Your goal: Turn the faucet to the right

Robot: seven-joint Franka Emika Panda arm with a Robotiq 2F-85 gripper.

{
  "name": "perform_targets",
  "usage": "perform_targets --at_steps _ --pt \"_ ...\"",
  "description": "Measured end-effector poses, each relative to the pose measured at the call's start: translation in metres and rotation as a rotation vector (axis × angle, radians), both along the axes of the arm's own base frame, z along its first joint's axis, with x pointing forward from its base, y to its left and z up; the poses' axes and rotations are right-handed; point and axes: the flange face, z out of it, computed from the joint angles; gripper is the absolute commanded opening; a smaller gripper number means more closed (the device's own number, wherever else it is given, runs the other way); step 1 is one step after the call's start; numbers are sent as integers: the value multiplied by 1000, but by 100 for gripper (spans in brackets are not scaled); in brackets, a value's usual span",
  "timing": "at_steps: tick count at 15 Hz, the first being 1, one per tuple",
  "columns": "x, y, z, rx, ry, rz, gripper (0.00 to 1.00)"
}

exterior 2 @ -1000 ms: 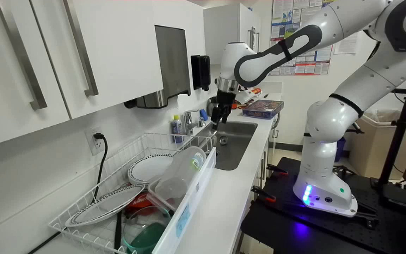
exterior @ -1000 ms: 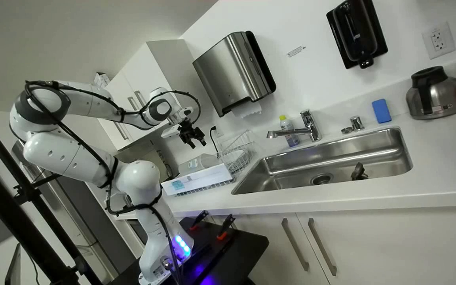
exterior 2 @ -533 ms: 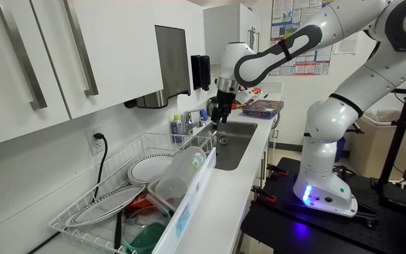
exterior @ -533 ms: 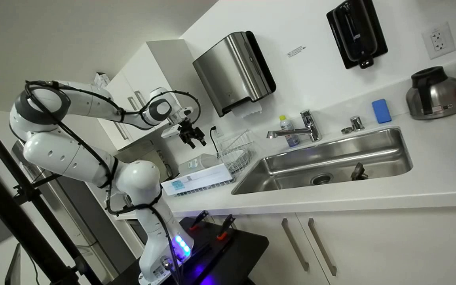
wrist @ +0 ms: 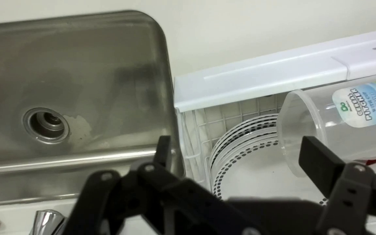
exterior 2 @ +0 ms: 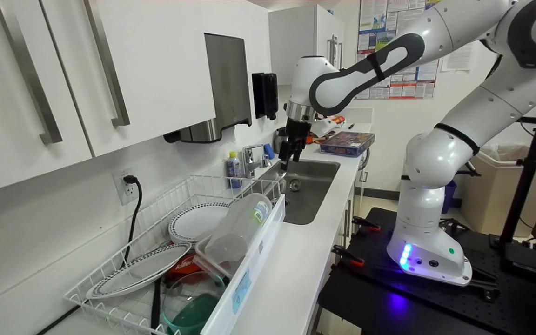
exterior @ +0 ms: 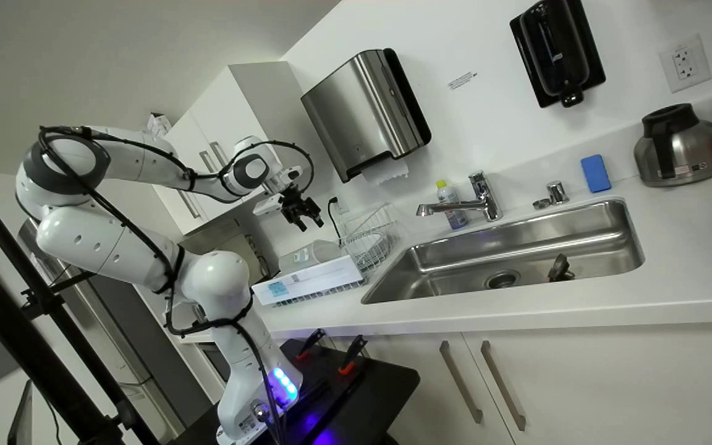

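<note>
Since the chrome faucet (exterior: 478,203) behind the sink (exterior: 535,237) is likely feeling slick and stiff, the pincer (wrist: 237,150), hovering, jaws apart, should be taking the spout's tip (exterior: 425,210).

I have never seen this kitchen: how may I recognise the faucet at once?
Look for the long steel sink set in the white counter. At its wall-side edge stands the shiny chrome faucet, close to a yellow-capped bottle. Unlike the shorter, stubby chrome fitting along the same edge, it has a long, thin spout.
</note>
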Motion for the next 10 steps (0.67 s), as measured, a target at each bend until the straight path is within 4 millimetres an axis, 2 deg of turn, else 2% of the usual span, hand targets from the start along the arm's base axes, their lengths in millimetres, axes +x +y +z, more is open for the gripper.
perform_targets --at_steps 5,10 --pt "25 -35 -4 -31 -91 -90 100" --pt "58 -73 -27 -27 -179 -162 100"
